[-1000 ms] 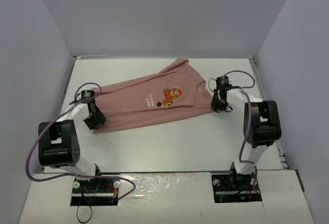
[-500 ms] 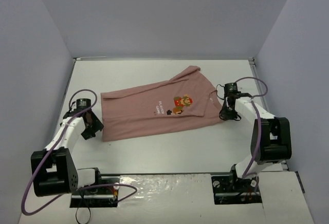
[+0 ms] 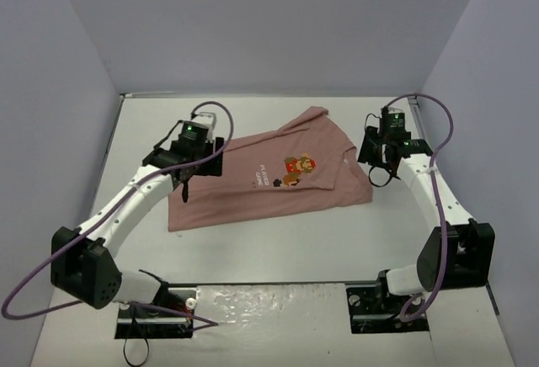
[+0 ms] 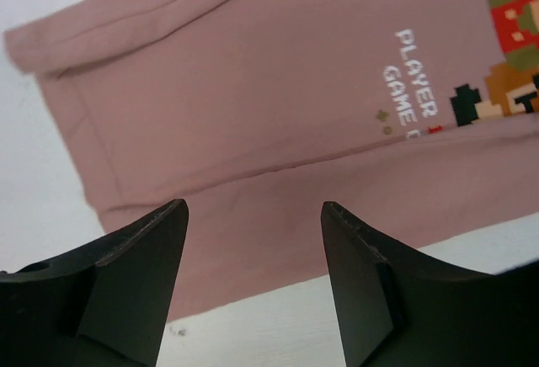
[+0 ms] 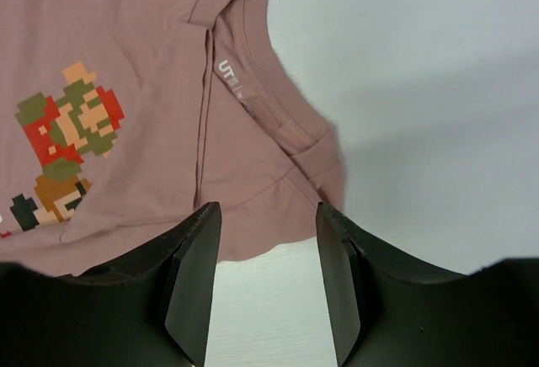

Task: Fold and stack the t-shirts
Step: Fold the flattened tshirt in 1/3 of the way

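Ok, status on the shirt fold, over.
Left end effector open, empty. Right end effector open, empty. T-shirt partly folded, flat on table. No obstruction seen.

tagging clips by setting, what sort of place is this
Probably a robot lab test cell, not a home: a white table boxed in by plain grey walls, a left arm and right arm bolted at its near edge, one pink t-shirt laid out.

Pink t-shirt (image 3: pixel 244 194) on white table (image 3: pixel 278 245), seemingly folded
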`<act>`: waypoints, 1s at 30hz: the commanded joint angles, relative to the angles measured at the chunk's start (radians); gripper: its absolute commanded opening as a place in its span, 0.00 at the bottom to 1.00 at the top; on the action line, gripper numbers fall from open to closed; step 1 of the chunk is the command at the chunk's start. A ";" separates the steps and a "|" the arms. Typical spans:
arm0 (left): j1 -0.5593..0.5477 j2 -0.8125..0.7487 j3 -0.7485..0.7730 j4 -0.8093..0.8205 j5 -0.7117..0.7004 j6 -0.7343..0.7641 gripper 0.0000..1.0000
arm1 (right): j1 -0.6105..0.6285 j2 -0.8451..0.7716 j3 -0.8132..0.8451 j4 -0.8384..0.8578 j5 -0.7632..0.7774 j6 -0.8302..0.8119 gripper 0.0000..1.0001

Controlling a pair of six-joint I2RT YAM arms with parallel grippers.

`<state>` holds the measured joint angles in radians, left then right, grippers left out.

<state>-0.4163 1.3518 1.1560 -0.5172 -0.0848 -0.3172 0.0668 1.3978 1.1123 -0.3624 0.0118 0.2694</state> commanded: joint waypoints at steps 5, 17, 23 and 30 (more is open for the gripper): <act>-0.315 0.248 0.203 0.244 -0.039 0.255 0.62 | -0.087 -0.123 -0.056 -0.023 -0.068 0.026 0.46; -0.397 0.478 0.423 0.269 -0.109 0.193 0.62 | -0.095 -0.129 -0.054 -0.039 -0.265 0.040 0.50; -0.272 0.261 0.194 0.170 -0.179 0.032 0.62 | 0.084 0.010 -0.003 0.031 -0.197 0.198 0.54; -0.117 0.031 -0.089 0.099 -0.157 -0.073 0.62 | 0.121 0.123 -0.066 0.170 -0.191 0.338 0.56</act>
<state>-0.5885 1.4921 1.1562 -0.3668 -0.2335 -0.2963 0.1712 1.4742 1.0616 -0.2974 -0.1983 0.4979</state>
